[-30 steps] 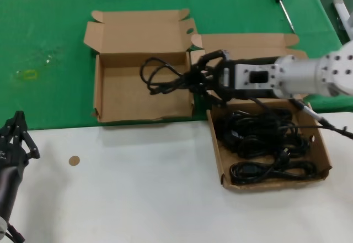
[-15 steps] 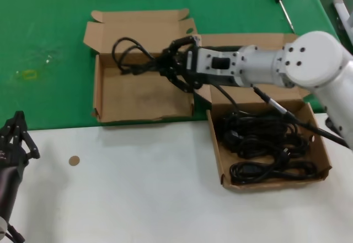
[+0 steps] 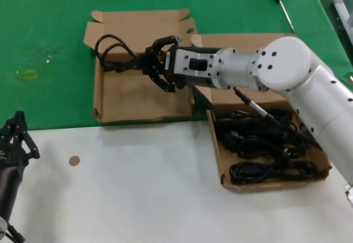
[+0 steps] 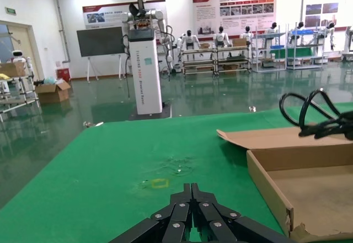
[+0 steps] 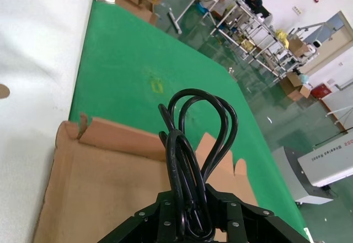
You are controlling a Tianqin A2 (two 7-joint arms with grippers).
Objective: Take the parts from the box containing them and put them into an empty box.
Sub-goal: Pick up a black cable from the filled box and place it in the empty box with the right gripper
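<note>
From the head view, we see the right gripper (image 3: 157, 66) reaching across, jaws clamped on 1 power cord (image 3: 113, 52) held over the smaller box (image 3: 140, 96), whose floor is bare. The other cords (image 3: 265, 143) lie heaped in the wider box (image 3: 220, 168) on the right. The left gripper (image 3: 16, 138) sits parked over the white table (image 3: 138, 199).

In the left wrist view, its fingers (image 4: 190, 212) are pressed together, the smaller box (image 4: 270, 185) beyond.

In the right wrist view, the cord's loops (image 5: 196, 138) rise from the closed jaws above the cardboard floor (image 5: 99, 193).
</note>
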